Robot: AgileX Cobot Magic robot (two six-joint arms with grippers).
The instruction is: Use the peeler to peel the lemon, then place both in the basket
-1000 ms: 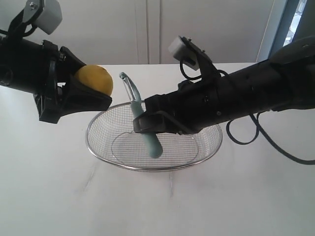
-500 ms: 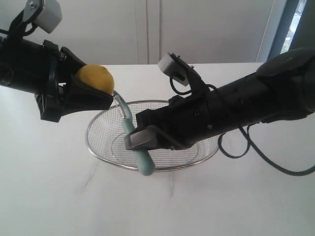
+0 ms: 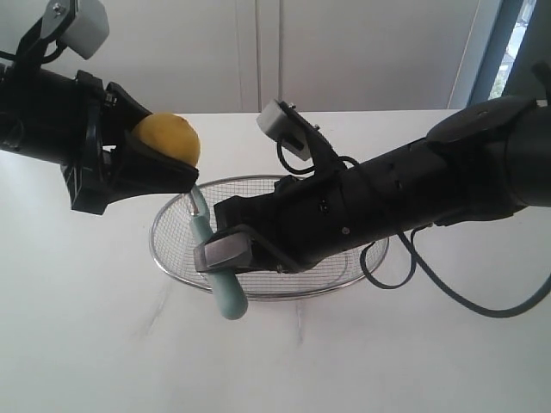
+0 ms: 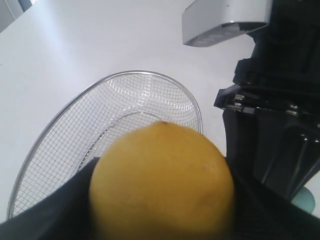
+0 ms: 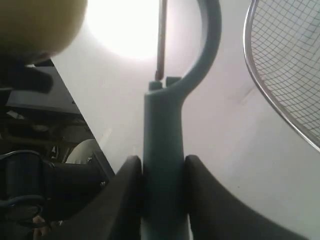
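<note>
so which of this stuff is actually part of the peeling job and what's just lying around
Part of the job: lemon in left gripper; peeler in right gripper; basket.
Not part of it: table; cupboard doors behind.

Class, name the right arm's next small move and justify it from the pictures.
Probably lift the peeler slightly so its blade meets the lemon: the right gripper grips the handle, the left gripper holds the lemon, and the blade sits just below it, apparently short of contact.

White table [image 3: 77, 344] fills the foreground; pale panelled wall [image 3: 362, 52] behind; bright window [image 3: 527, 30] at upper right.
</note>
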